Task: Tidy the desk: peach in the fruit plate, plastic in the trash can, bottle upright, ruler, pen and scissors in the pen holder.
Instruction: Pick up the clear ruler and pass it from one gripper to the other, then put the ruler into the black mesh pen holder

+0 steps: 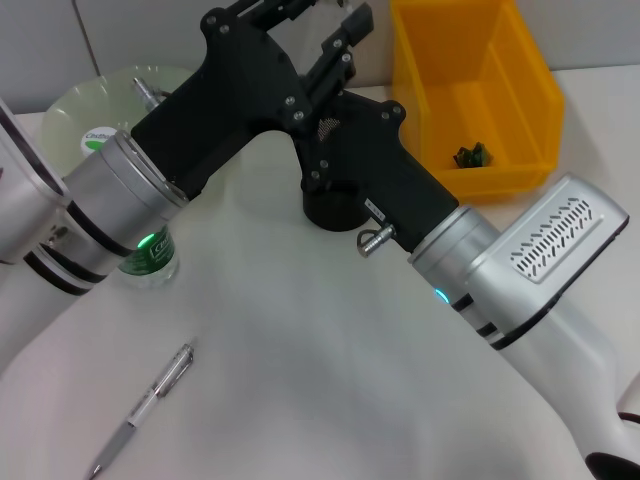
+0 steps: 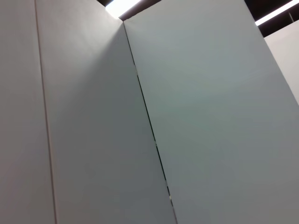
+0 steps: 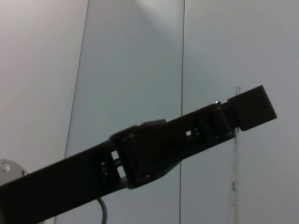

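Both arms reach high over the back of the desk and cross there. My left gripper is at the top edge and my right gripper is beside it. In the right wrist view the clear ruler stands on end in the air, against the tip of the left gripper's black body; which gripper holds it I cannot tell. The black pen holder sits under the right wrist, partly hidden. The pen lies at the front left. The bottle stands upright behind the left arm. Peach and scissors are out of view.
The pale-green fruit plate sits at the back left, partly covered by the left arm. The yellow trash can stands at the back right with a small green crumpled piece inside. The left wrist view shows only grey wall panels and ceiling lights.
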`<state>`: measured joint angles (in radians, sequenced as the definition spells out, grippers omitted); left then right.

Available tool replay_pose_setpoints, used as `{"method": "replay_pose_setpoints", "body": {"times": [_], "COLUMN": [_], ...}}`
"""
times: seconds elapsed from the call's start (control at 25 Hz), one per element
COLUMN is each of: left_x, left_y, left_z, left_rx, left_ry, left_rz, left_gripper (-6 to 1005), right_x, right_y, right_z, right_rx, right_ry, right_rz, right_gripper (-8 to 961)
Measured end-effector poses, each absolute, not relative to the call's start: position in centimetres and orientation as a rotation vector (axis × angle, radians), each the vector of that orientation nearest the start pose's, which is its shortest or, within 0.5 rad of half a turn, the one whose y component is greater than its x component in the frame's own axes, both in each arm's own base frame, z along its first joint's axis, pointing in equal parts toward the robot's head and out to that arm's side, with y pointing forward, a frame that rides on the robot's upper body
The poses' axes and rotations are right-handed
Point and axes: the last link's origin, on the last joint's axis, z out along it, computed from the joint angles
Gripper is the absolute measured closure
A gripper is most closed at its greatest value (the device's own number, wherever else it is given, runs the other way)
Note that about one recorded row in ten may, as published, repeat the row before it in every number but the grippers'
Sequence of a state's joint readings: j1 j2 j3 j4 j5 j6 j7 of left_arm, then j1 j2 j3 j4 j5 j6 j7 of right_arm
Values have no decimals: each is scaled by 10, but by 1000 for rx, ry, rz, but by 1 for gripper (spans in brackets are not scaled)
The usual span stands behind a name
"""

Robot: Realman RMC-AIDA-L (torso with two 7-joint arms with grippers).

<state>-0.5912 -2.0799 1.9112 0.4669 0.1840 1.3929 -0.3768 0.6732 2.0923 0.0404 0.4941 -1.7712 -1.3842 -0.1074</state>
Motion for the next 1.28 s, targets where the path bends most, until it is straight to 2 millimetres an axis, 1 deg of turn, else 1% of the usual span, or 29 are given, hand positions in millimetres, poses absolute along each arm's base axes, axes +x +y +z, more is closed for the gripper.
{"method": "replay_pose_setpoints", "body": {"times": [0.12,0.32,0.36,0.56,0.68,0.76,0.8,0.92,0.96,1.04,1.16,1.28], "left_x": [-135,-135,-135,-136,-138,-142,-145,-157,-162,-175,-191,-206], "left_y": [340,338,338,339,338,337,335,331,330,326,318,307], "left_z": [-46,-47,-46,-44,-41,-38,-34,-25,-23,-18,-15,-15], "left_rx": [-2126,-2124,-2121,-2104,-2083,-2052,-2027,-1979,-1964,-1937,-1925,-1920], "left_ry": [181,180,178,172,175,176,173,150,136,107,63,26], "left_rz": [-1360,-1367,-1368,-1369,-1370,-1373,-1377,-1373,-1364,-1341,-1310,-1281], "left_gripper": [602,601,601,375,328,297,282,235,219,188,189,189], "right_x": [162,159,159,163,166,174,174,185,191,193,197,197], "right_y": [318,315,315,312,312,318,318,328,336,339,350,361], "right_z": [-99,-103,-103,-102,-100,-93,-93,-83,-77,-74,-68,-69], "right_rx": [-1951,-1952,-1950,-1940,-1930,-1897,-1897,-1870,-1859,-1861,-1873,-1901], "right_ry": [153,114,112,124,127,155,155,198,223,237,273,302], "right_rz": [1110,1078,1075,1071,1065,1055,1055,1050,1052,1058,1070,1049], "right_gripper": [873,934,936,943,947,949,948,944,943,940,937,933]}}
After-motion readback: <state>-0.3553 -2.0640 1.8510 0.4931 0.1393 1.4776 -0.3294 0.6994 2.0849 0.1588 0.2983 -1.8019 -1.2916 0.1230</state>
